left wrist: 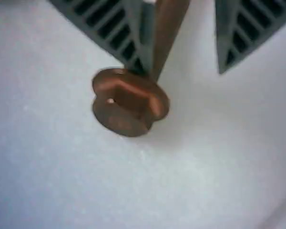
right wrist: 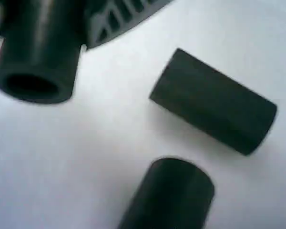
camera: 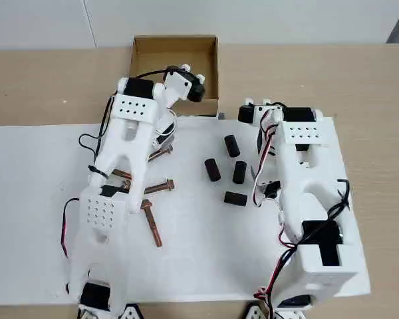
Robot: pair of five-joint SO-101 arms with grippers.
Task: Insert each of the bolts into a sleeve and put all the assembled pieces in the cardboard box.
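bolt (left wrist: 128, 102) axis runs into parted left hand (left wrist: 181, 71); head pts outward

Bright, even light; soft faint shadows

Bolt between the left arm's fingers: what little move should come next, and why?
Probably shut the fingers on the bolt. Its shaft sits between them, against one finger, while the other finger stands apart across a gap, so nothing grips it yet. The head seems to rest on the white sheet, so lifting should wait for a firm hold.
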